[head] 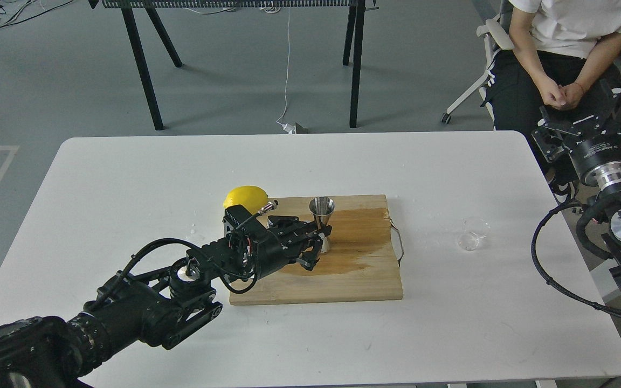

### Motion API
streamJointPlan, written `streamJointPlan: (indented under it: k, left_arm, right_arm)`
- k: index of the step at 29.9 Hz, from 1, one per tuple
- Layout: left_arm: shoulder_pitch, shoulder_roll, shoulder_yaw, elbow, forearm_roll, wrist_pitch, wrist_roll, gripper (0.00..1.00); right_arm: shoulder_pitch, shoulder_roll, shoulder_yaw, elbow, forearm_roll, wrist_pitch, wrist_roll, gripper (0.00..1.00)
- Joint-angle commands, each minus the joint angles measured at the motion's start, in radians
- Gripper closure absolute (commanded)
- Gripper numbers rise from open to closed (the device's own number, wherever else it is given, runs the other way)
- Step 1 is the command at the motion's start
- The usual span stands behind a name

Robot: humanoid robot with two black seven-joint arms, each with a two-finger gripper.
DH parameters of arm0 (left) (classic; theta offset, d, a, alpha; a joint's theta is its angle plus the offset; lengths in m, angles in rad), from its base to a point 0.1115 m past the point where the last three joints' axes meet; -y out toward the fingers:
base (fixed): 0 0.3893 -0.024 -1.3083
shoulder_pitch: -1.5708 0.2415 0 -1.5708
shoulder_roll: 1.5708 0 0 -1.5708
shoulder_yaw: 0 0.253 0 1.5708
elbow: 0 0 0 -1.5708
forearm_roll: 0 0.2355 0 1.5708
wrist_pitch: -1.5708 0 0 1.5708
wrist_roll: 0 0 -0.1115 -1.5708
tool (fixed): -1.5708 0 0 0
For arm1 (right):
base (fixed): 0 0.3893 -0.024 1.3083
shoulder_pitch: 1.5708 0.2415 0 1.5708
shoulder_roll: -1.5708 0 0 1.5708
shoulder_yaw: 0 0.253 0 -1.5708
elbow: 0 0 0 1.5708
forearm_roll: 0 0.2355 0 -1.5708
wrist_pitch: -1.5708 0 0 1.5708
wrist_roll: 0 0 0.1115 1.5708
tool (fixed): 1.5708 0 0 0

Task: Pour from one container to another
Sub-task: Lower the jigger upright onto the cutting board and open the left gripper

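The steel jigger (322,211) stands upright on the wet wooden cutting board (353,280), near its middle. My left gripper (315,247) reaches in from the left, open, and its fingertips sit right against the jigger's lower cone without closing on it. The tiny clear glass cup (473,235) rests on the white table to the right of the board, apart from both grippers. My right gripper (588,121) hangs open and empty above the table's right edge, well behind and to the right of the cup.
A yellow lemon (245,196) lies at the board's back left corner, just behind my left wrist. The board has a metal handle (398,242) on its right side. A seated person (558,64) is beyond the table's far right corner.
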Motion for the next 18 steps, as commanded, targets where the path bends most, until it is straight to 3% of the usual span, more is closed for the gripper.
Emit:
streamJointPlan:
  k: [1, 15, 18]
  left_arm:
    - [0.000, -0.002, 0.000, 0.002, 0.000, -0.001, 0.028, 0.82]
    - [-0.010, -0.005, 0.001, 0.015, 0.000, -0.001, 0.033, 0.75]
    - [-0.010, -0.003, 0.001, 0.015, 0.000, -0.001, 0.033, 0.65]
  right_arm:
    - [-0.001, 0.000, 0.000, 0.001, 0.000, 0.000, -0.001, 0.00]
    - [0.000, 0.000, 0.000, 0.001, 0.000, 0.000, -0.001, 0.00]
    - [0.000, 0.000, 0.000, 0.001, 0.000, 0.000, 0.000, 0.00]
